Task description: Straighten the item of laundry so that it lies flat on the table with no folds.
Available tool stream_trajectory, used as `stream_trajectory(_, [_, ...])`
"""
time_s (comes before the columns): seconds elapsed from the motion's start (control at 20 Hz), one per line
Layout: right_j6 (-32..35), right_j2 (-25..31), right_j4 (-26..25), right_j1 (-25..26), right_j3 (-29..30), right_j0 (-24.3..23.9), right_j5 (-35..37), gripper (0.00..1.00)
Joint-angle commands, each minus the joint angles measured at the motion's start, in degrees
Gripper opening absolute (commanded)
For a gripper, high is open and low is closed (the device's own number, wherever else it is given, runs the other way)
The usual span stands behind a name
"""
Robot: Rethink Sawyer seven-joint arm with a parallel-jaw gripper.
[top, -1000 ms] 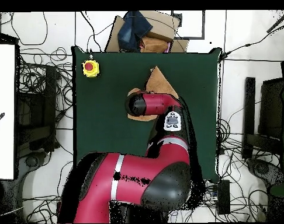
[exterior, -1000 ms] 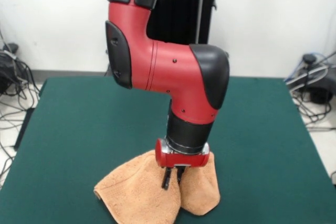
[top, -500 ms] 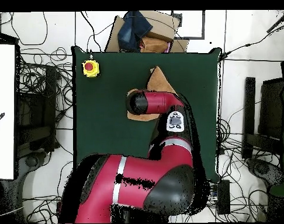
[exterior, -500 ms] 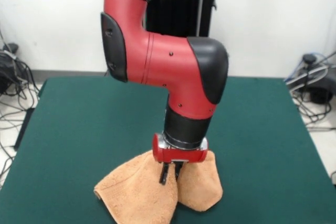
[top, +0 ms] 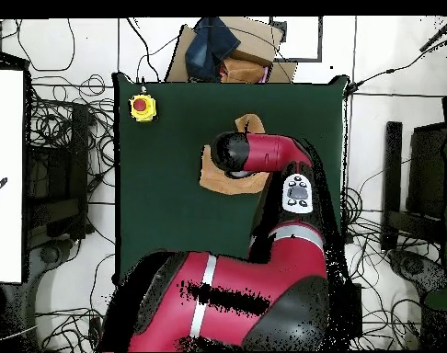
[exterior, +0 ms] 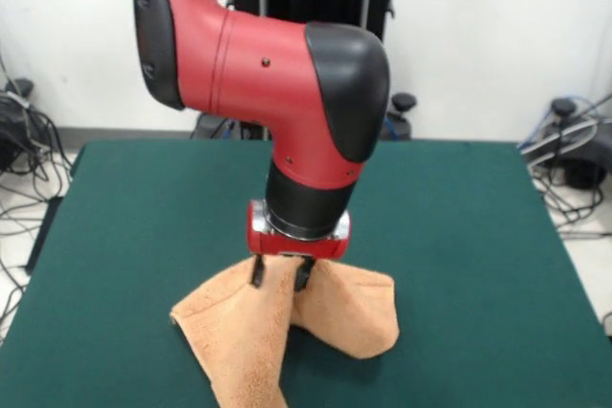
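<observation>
The red and black arm (top: 264,230) reaches up over the dark green table (top: 163,193) and covers the middle of the peach-orange towel (top: 218,176). Towel edges show to the left of and above the arm's black end. A yellow box with a red button (top: 142,107) sits at the table's upper left corner, well apart from the towel.
</observation>
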Motion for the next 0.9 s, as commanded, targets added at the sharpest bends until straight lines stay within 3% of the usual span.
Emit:
stream_trajectory(0.05, [-0.7, 6.6, 0.5, -1.0, 1.7, -0.6, 6.7, 1.0])
stream_trajectory(0.7, [-2.2, 6.6, -0.3, -0.7, -0.8, -0.1, 10.0, 1.0])
stream_trajectory(0.9, [-0.4, 6.1, -0.4, 0.2, -0.3, 0.0, 7.4, 1.0])
